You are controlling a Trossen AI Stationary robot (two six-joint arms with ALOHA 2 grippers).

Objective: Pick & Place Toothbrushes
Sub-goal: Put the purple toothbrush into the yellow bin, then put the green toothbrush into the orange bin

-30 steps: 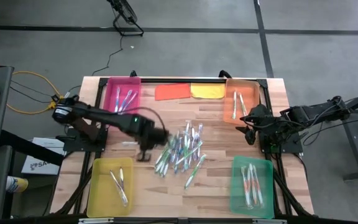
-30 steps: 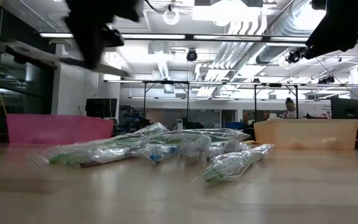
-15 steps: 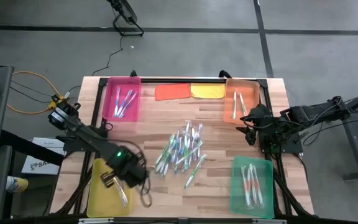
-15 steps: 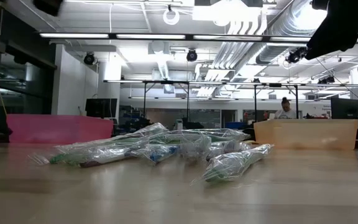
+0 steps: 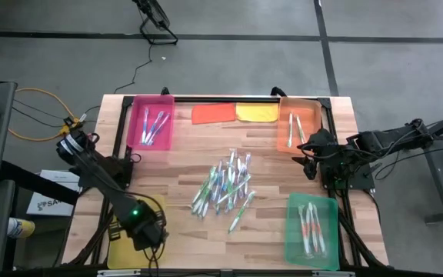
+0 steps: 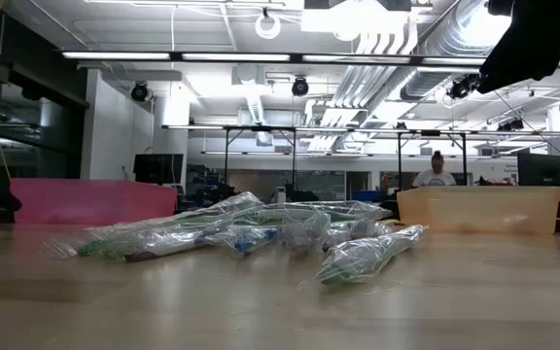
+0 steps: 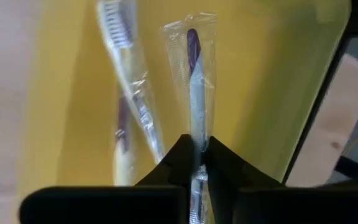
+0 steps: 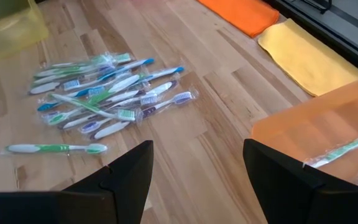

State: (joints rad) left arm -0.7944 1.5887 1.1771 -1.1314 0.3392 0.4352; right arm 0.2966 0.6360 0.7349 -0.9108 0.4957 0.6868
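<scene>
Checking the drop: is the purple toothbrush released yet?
No. The left gripper jaws pinch the purple toothbrush above the yellow tray.

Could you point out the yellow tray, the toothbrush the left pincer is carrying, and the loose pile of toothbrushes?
yellow tray [image 5: 118, 209]: high view, its bare left part.
wrapped purple toothbrush [image 7: 193, 87]: left wrist view, its handle.
pile of toothbrushes [image 5: 223, 183]: high view, the pile's middle.

Was a plain wooden table [image 5: 183, 165] with four trays at the corners: yellow tray [image 5: 117, 217] right under the left gripper [image 5: 146, 231], pink tray [image 5: 151, 121] well beyond it, orange tray [image 5: 297, 123] just beside the right gripper [image 5: 308, 160], green tray [image 5: 312, 223] near that one. Loose pile of wrapped toothbrushes [image 5: 223, 183] between both grippers, plus an orange cloth [image 5: 213, 113] and yellow cloth [image 5: 257, 112] touching at the far edge.
</scene>
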